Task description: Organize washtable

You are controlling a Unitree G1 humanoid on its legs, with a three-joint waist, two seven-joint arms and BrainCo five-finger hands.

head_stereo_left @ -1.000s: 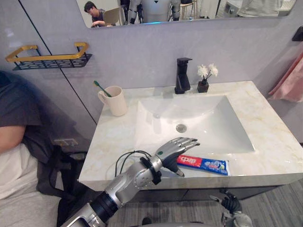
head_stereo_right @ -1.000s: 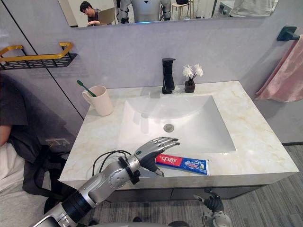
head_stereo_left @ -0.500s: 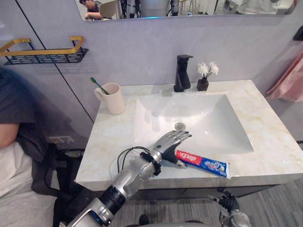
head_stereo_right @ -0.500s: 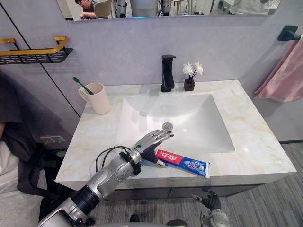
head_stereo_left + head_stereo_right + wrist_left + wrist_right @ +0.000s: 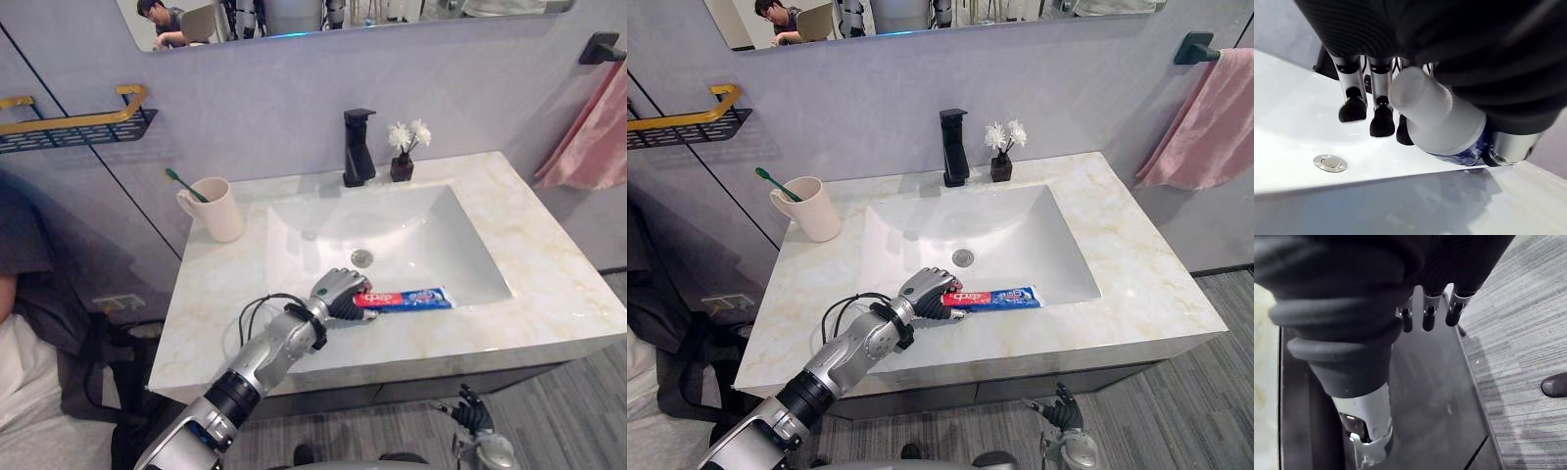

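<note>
1. One red-and-blue toothpaste tube with a white ribbed cap lies at 6 o'clock of the white sink basin, its tail pointing to 3 o'clock.
2. Left hand curls its fingers round the tube's cap end.
3. Right hand hangs below the marble worktop, fingers relaxed.
4. Beige cup with a green toothbrush stands at 10 o'clock of the basin.

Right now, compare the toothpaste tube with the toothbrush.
The toothpaste tube is level by the basin's front; the toothbrush leans in the cup. The left hand grips the toothpaste tube; the toothbrush is untouched. The toothpaste tube is red-blue, the toothbrush green. Both are at the washtable.
</note>
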